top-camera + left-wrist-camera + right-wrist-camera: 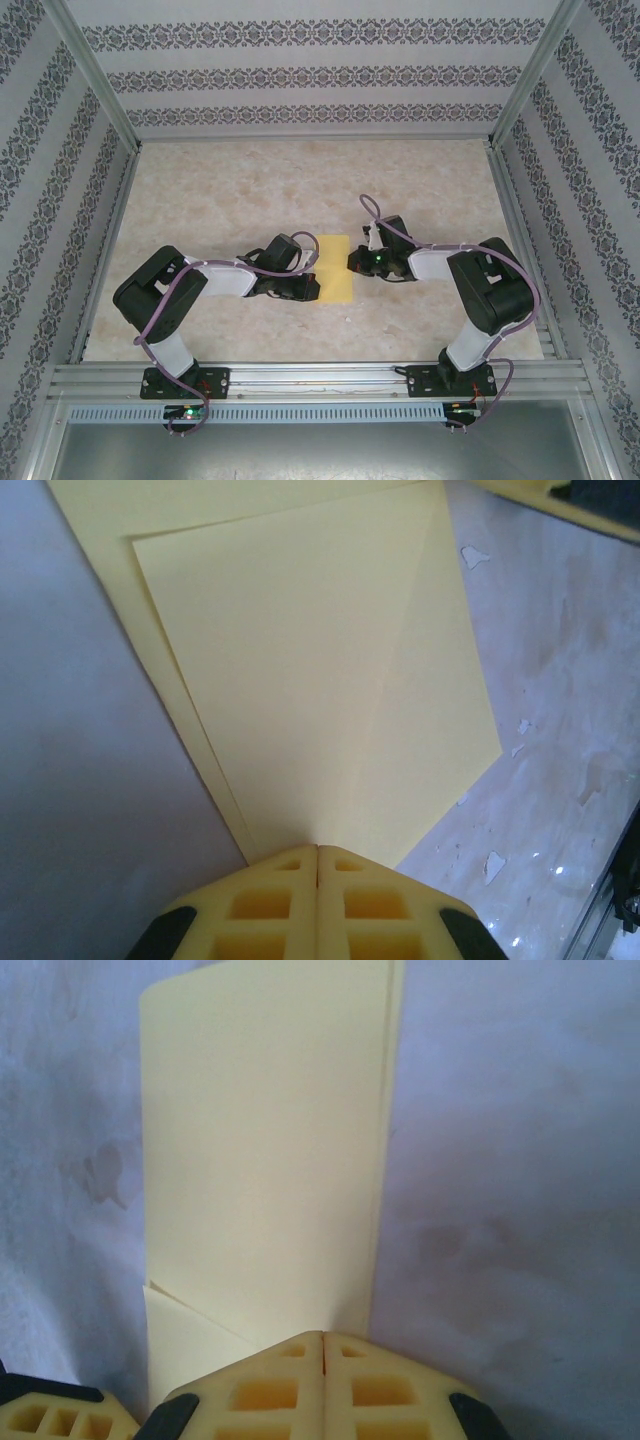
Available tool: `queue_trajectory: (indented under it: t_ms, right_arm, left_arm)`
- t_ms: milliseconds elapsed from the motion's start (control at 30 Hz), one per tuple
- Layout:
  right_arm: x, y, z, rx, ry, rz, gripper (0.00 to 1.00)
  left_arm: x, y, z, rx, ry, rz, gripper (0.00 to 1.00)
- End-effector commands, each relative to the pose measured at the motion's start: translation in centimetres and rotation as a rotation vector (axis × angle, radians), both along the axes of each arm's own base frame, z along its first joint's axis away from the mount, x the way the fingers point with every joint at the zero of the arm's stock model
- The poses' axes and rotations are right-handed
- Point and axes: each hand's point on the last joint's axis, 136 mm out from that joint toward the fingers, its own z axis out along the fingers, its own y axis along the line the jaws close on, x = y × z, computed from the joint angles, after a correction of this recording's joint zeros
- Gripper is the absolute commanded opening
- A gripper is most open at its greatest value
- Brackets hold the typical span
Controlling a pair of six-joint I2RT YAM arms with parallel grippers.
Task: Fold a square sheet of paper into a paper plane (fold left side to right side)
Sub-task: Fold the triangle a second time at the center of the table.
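Note:
The square sheet of paper (336,268) lies folded into a narrow yellow rectangle on the table between the two arms. In the left wrist view the paper (320,680) shows two layers, the upper edge set slightly in from the lower one, with a faint diagonal crease. My left gripper (314,288) (318,848) is shut, its tips resting on the paper's near left edge. My right gripper (352,262) (323,1335) is shut too, its tips on the paper (265,1160) at the right edge, and a small corner flap shows at the opposite edge.
The beige marbled tabletop (250,190) is walled in by patterned panels at the back and sides (300,75). A metal rail (320,380) runs along the near edge by the arm bases. Scuffed white flecks mark the table (495,865).

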Motion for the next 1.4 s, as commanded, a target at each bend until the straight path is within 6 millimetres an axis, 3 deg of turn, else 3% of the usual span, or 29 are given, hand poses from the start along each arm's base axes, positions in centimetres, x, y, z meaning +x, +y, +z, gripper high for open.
queue_trajectory:
  t_ms: [0, 167, 267, 467, 633, 900, 1200, 1367]
  right_arm:
    - [2.1, -2.2, 0.2, -0.065, -0.042, -0.08, 0.0]
    - [2.2, -1.8, 3.4, -0.017, -0.088, -0.072, 0.0]
    - [1.2, -1.0, 4.8, 0.04, -0.093, -0.061, 0.0]
    - [-1.5, 2.9, 5.2, 0.108, -0.058, 0.013, 0.0]
    - [-2.1, 4.7, 3.9, 0.106, -0.033, 0.029, 0.0]
    - [-2.2, 4.1, 0.3, 0.042, 0.038, 0.016, 0.0]
    - [-3.8, 2.3, -2.4, -0.002, 0.115, -0.009, 0.0]
    - [-4.4, 2.1, -2.8, 0.007, 0.136, -0.006, 0.0]
  left_arm:
    - [-2.8, 3.2, -3.8, 0.168, 0.119, 0.035, 0.01]
    - [-2.5, 2.7, -3.2, 0.143, 0.111, 0.037, 0.01]
    - [-2.4, 2.5, -3.0, 0.134, 0.107, 0.037, 0.01]
    - [-2.2, 2.1, -2.7, 0.118, 0.103, 0.039, 0.01]
    - [-2.0, 1.8, -2.6, 0.106, 0.099, 0.041, 0.01]
    - [-1.4, 1.2, -1.7, 0.082, 0.084, 0.044, 0.01]
    - [-0.2, 0.5, 1.6, 0.059, 0.023, 0.032, 0.02]
    - [0.5, -0.7, 3.8, 0.001, -0.002, 0.013, 0.01]
